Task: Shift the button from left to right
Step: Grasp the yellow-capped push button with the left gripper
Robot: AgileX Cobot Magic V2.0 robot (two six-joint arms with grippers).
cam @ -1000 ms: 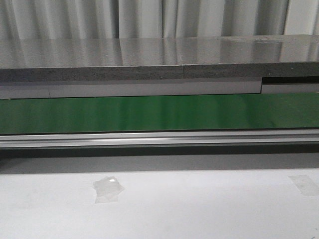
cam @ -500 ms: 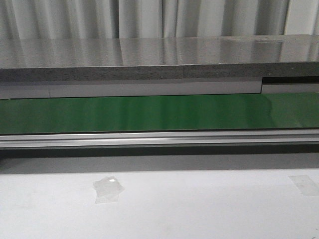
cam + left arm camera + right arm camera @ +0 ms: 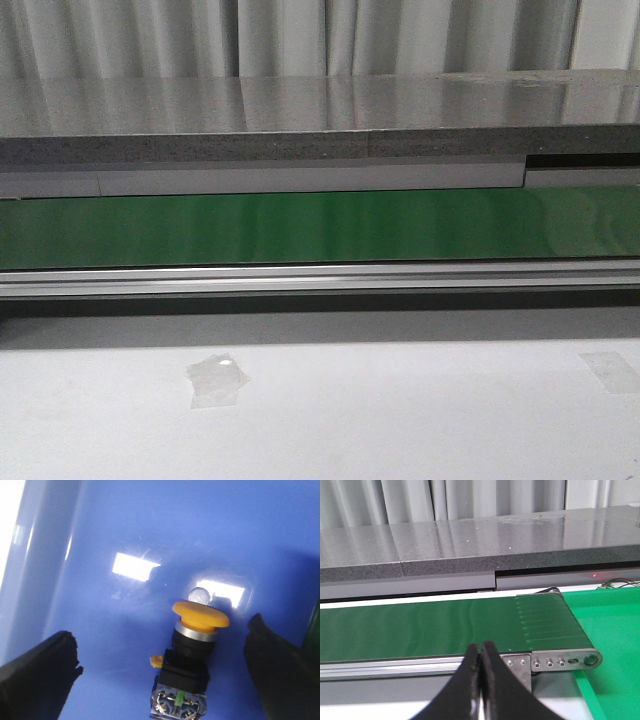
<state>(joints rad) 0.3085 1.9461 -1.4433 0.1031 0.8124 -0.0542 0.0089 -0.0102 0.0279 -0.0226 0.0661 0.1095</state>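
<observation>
1. Nothing has moved in my front view since the earlier frames: the green conveyor belt sits where it was, with the metal rail below it, the grey stone-like ledge behind, and the pale table in front, carrying a scrap of clear tape and a second taped patch at its right side. Neither arm shows in that view.

2. On my left wrist camera, the left gripper stands wide apart, one dark finger to one side and the other finger to the other.

3. Between those fingers lies the button, touching neither of them. It rests on its side on a glossy blue surface, its yellow cap pointing away from the gripper and its metal terminal end nearest the wrist. It sits nearer the finger on the cap's side than the other one.

4. I can see a silver collar under the cap, a black body, and a small yellow tab on the body's flank.

5. On my right wrist camera, the right gripper has its fingers pressed together with nothing between them.

6. Beyond those closed fingers I see the belt's end with its bolted end bracket, and a bright green bin surface just beside that end.
</observation>
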